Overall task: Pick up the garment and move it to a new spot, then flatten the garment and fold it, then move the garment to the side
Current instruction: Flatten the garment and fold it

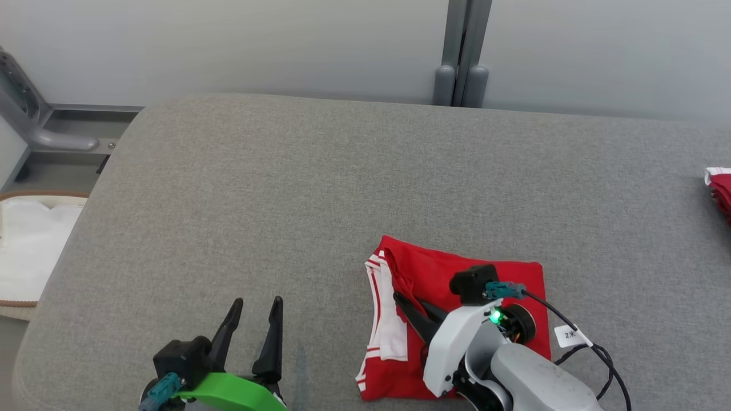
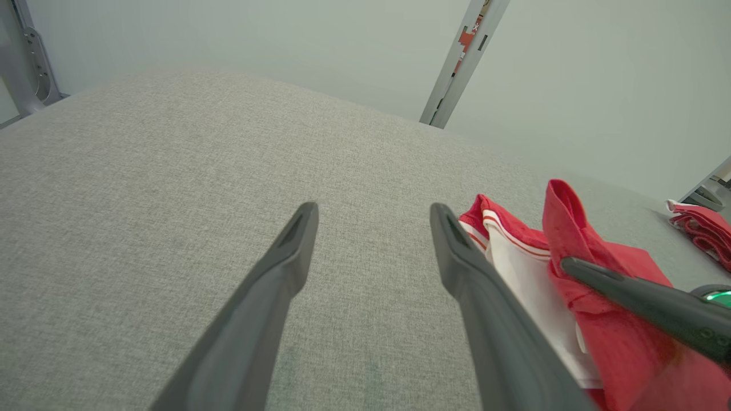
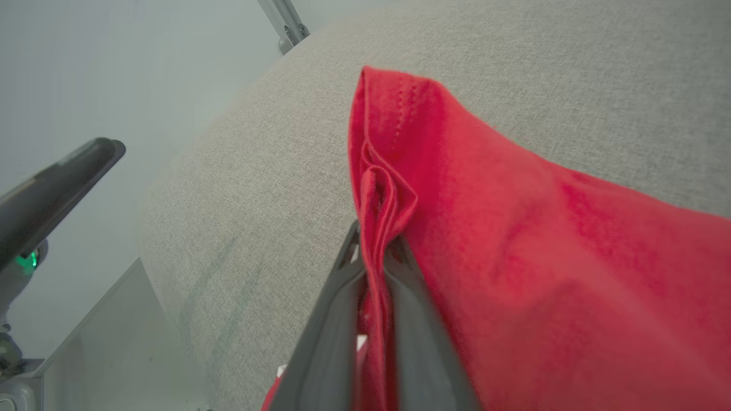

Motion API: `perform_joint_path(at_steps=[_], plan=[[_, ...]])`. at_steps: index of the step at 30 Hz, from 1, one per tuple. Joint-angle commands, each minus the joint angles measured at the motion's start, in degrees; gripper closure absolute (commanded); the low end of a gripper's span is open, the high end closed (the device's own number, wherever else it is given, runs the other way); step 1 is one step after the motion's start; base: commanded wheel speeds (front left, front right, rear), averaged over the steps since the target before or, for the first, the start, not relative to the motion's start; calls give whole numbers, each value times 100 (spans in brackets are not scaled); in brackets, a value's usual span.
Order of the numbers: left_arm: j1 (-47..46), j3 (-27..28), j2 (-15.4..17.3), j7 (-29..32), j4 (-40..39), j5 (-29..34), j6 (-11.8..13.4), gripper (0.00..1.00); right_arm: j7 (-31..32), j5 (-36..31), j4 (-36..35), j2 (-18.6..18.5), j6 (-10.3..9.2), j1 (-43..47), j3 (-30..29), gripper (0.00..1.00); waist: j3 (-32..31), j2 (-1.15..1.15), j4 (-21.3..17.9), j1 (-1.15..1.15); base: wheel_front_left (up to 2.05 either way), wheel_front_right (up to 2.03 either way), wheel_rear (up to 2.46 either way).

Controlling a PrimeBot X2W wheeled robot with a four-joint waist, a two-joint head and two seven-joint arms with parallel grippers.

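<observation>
The red garment [image 1: 434, 271] is found on the near part of the grey padded surface [image 1: 285, 188], a bit right of centre. It's lying mostly flat and folded over, with a white, red-striped panel [image 1: 388, 328] exposed along its left edge.

The right gripper [image 1: 400, 298] is pressed together on a fold of the red fabric near that left edge. In the right wrist view the cloth is seen squeezed between the two dark fingers [image 3: 331, 319] and bunched into a narrow pleat just above the tips. From the left wrist view, that pinched bit is seen standing up as a little red ridge [image 2: 562, 220] above the rest of the garment.

The left gripper [image 1: 257, 302] is spread wide with nothing between its fingers. It's parked over bare grey fabric at the lower left, well apart from the garment in the head view, though the garment's white panel is seen just beside its right finger in its own wrist camera.

Other stuff: a second bit of red-and-white cloth [image 1: 718, 188] is spotted at the far right edge of the surface, something white [image 1: 28, 245] is down off the left side, and a grey metal post [image 1: 462, 51] is set against the pale wall behind.
</observation>
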Motion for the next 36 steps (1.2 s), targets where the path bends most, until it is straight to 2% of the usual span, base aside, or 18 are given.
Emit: perform_joint_path(at_steps=[1, 2, 3, 12, 19, 23, 25, 31, 36], plan=[[-76, 21, -22, -21, 24, 50, -27, 0, -42, 111, 51, -20, -6, -101, 90, 72, 13, 0, 6, 0, 0, 0, 0], [-83, 23, -33, -22, 31, 46, -33, 0, -35, 164, 85, -21, -6, -116, 147, 58, 16, 0, 7, 0, 0, 0, 0], [-95, 23, -46, -22, 40, 48, -42, 0, -45, 217, 123, -22, -6, -153, 206, 0, 20, 0, 6, 0, 0, 0, 0], [-175, 48, -112, -27, 57, 157, -94, 0, -529, 659, 133, -25, -6, -573, 565, 0, 34, 0, -83, 0, 0, 0, 0], [-200, 119, -199, -23, -76, 363, -130, 0, -926, 231, 412, -25, -6, -872, 158, 0, 1, 0, -274, 0, 0, 0, 0], [-206, 159, -251, -23, -144, 481, -147, 0, -997, -356, 568, -24, -6, -881, -493, 0, -72, 0, -432, 0, 0, 0, 0], [-201, 188, -266, -22, -158, 572, -140, 0, -1001, -762, 451, -23, -6, -769, -995, 0, -132, 0, -525, 0, 0, 0, 0], [-88, 365, -345, -23, -162, 763, -132, 0, -1002, -1808, -362, -22, -6, 65, -2397, 0, -309, 0, -786, 0, 0, 0, 0], [52, 608, -429, -24, -175, 929, -138, 0, -1004, -2483, -1086, -20, -6, 879, -3096, 0, -378, 0, -955, 0, 0, 0, 0]])
